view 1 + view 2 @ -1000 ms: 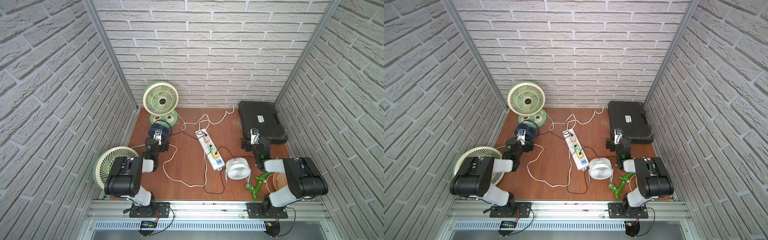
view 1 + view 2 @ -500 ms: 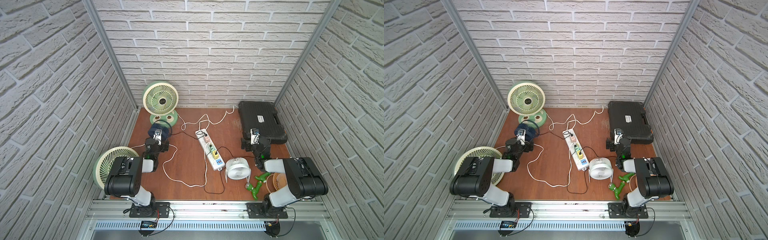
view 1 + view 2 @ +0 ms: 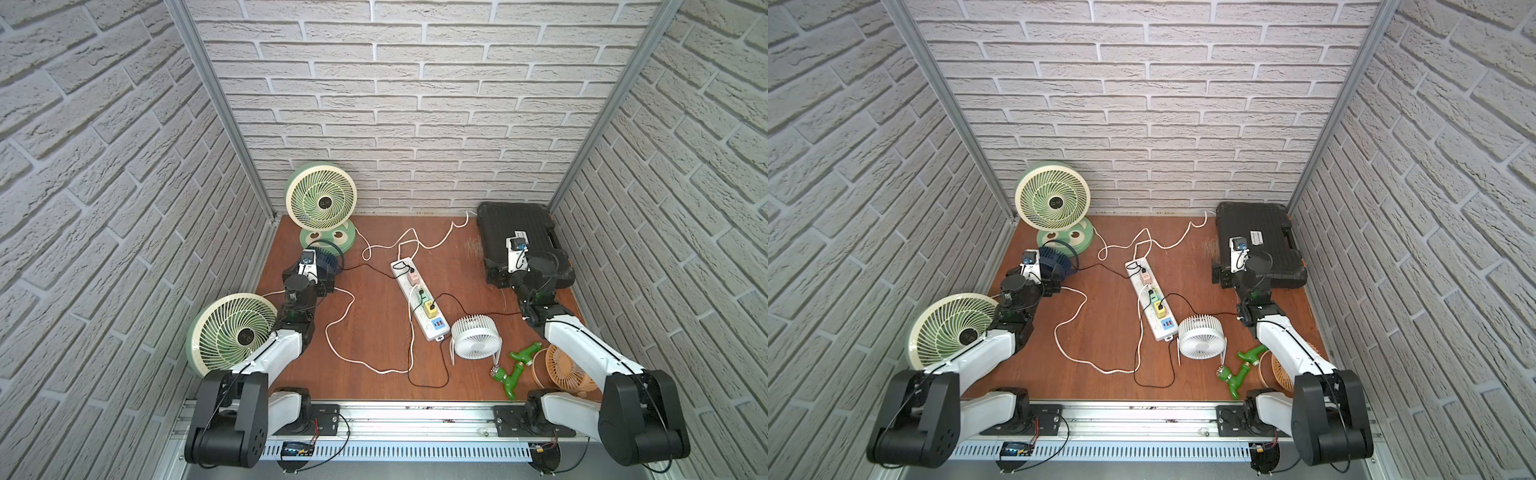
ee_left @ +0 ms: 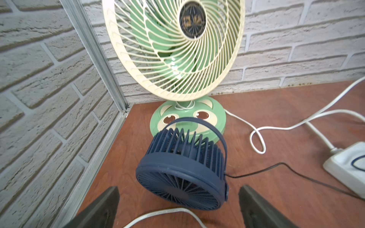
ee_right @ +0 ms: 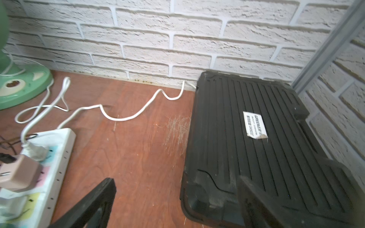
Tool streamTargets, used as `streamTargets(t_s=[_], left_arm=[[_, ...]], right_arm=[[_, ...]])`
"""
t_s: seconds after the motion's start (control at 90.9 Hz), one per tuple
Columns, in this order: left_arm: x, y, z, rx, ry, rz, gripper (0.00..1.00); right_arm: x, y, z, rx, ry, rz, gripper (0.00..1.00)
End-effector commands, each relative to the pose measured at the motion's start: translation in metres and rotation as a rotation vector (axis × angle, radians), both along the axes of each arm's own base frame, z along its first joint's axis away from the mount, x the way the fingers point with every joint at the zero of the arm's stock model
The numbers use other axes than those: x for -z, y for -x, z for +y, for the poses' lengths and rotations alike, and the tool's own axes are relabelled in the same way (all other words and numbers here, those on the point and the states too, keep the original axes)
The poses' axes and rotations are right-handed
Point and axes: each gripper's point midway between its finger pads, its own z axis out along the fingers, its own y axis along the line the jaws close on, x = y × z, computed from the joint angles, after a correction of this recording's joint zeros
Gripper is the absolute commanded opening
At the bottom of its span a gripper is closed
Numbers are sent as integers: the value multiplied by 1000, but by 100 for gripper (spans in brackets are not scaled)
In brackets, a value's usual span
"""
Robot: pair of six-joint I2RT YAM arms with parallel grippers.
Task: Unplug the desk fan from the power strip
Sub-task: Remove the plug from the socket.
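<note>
Brown table point(image 3: 374, 324), both arms have moved but no object has shifted in the last second, so the unplugging looks not yet begun.
Strip point(image 3: 419, 300) lies mid-table, its long axis running far to near and slanting right, with the USB end near, beside the white fan point(image 3: 476, 341), and the cord end far. Left gripper point(image 4: 178, 190) gapes empty at the blue fan point(image 4: 183, 169); right gripper point(image 5: 175, 180) gapes empty by the case point(image 5: 256, 148).
</note>
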Motion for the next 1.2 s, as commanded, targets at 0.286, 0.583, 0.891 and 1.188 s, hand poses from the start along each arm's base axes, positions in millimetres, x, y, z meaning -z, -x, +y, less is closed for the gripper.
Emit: streamTargets(t_s=[0.286, 0.583, 0.891, 1.188], left_arm=[[-32, 0, -53, 79, 359, 108, 98], [-22, -2, -111, 286, 603, 211, 98], [0, -3, -156, 426, 700, 306, 96], [23, -7, -197, 533, 776, 420, 52]], right_arm=[[-7, 50, 80, -128, -167, 393, 99], [0, 85, 140, -234, -138, 554, 99], [20, 105, 177, -279, -90, 610, 95], [41, 112, 190, -256, -73, 649, 75]])
